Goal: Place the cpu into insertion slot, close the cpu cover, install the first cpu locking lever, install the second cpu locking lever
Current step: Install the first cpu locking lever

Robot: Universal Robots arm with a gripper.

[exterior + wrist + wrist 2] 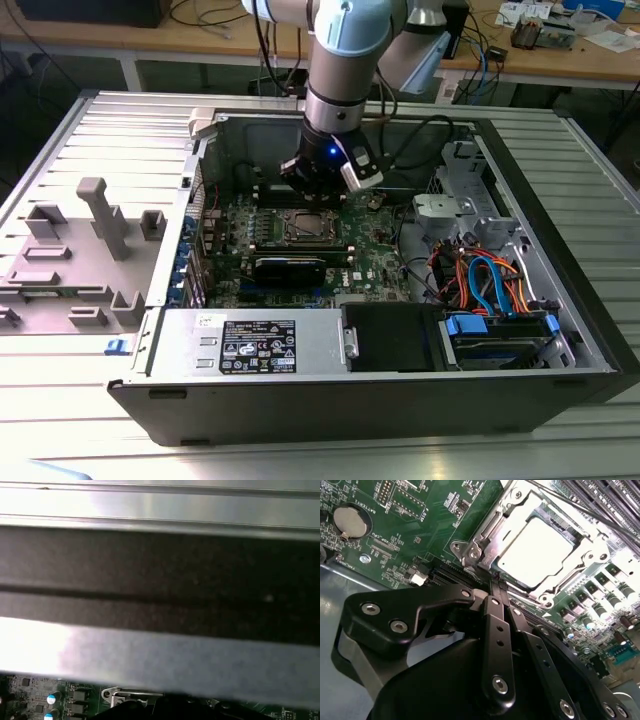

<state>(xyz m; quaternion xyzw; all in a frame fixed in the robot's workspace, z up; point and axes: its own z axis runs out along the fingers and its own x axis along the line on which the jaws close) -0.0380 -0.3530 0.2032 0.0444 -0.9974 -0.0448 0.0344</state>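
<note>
**CPU seated, cover down, gripper at the socket's edge**

The cpu (pixel 536 552) lies flat in the insertion slot (pixel 305 226), its silvery top bright in the second wrist view. The cpu cover (pixel 490 535) sits down over it, framing the chip through its window, so seating and covering look done. The slot is mid-board on the green motherboard (pixel 375 255), inside the open computer case (pixel 560 230).

The gripper (pixel 497 587) hangs low beside the socket, at the cover's far edge in the exterior view. Its fingers (pixel 495 630) are pressed together to a narrow point, with nothing visibly between them. My guess: they are closed that way to push or hook a thin lever along the socket's side. I cannot make out whether either lever is latched.
</note>
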